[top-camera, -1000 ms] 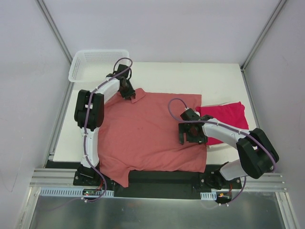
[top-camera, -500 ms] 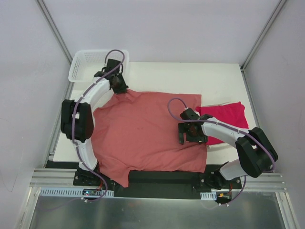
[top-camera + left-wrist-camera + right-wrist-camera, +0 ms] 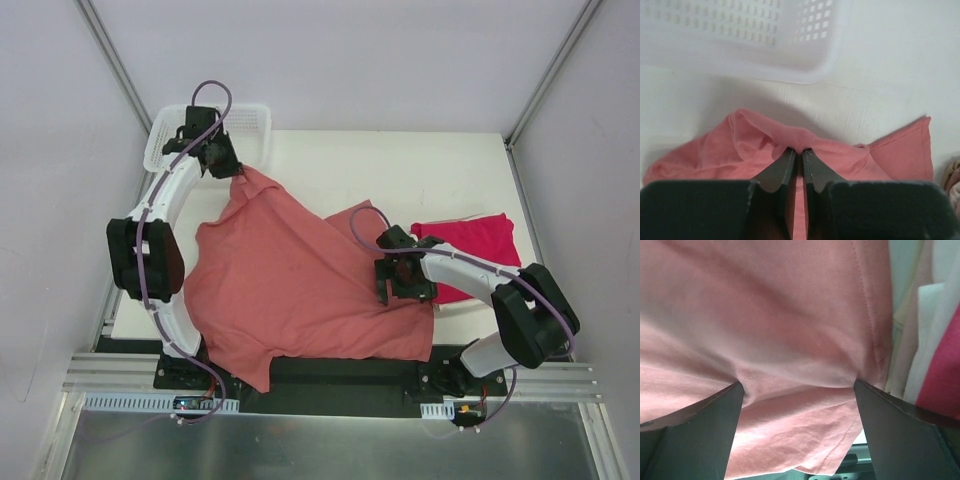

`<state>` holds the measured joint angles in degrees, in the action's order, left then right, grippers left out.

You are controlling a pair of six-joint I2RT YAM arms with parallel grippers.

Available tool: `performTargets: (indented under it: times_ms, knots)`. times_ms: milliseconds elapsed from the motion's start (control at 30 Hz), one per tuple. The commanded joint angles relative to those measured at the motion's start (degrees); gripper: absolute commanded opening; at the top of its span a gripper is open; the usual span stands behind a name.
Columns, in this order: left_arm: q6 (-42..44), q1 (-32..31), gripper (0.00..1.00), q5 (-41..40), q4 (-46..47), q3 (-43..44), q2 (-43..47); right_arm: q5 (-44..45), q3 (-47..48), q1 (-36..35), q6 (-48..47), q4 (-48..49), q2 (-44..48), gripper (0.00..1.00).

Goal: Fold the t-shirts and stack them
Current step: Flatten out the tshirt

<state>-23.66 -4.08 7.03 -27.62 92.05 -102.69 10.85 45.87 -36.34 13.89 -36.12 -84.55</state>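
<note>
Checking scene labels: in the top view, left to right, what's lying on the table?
basket → pink tee → red tee

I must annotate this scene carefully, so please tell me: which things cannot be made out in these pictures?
1. Crimson t-shirt: in the top view, the right arm hides its left part; the fold is unclear.
2. White mesh basket: the left arm covers part in the top view, and the left wrist view cuts it off at the top edge.
3. Right claw: the right wrist view is too close to tell whether it touches the salmon-pink t-shirt.
</note>
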Motion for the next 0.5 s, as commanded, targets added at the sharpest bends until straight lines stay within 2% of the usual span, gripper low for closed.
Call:
performTargets:
  times_ms: [0, 33, 167, 233, 267, 333, 367, 400, 467]
  knots:
    - [5.2, 0.1, 0.09, 11.8, 0.6, 5.0, -3.9, 3.1, 2.0, 0.2, -0.9, -4.8, -1.7, 0.97]
    - [5.2, 0.0, 0.17, 12.6, 0.6, 4.8, -4.4, 3.1, 2.6, 0.1, -0.8, -4.8, -1.8, 0.97]
    - [4.3, -0.1, 0.32, 12.2, 0.5, 4.0, -6.4, 3.0, 4.2, 0.1, -1.0, -4.8, -1.8, 0.97]
    - [3.8, -0.1, 0.50, 11.4, 0.5, 3.2, -6.4, 3.4, 5.0, 0.1, -1.4, -5.2, -1.4, 0.97]
    - [3.5, -0.1, 0.62, 11.5, 0.5, 2.7, -5.6, 3.5, 5.7, 0.1, -1.5, -5.4, -1.1, 0.97]
    - [3.4, -0.2, 0.71, 11.2, 0.6, 0.6, -4.1, 3.6, 6.1, 0.0, -1.9, -5.4, -0.3, 0.97]
    - [3.1, -0.4, 0.89, 9.9, 0.6, -1.3, -2.2, 3.6, 6.3, 0.0, -1.9, -5.4, 0.1, 0.97]
    - [3.1, -1.0, 0.99, 8.5, 0.6, -2.4, -1.1, 3.6, 6.4, 0.0, -2.0, -5.3, 0.4, 0.97]
    - [2.7, -2.1, 0.99, 3.5, 0.6, -6.2, 1.9, 3.3, 6.4, -0.4, -2.3, -4.4, 1.4, 0.97]
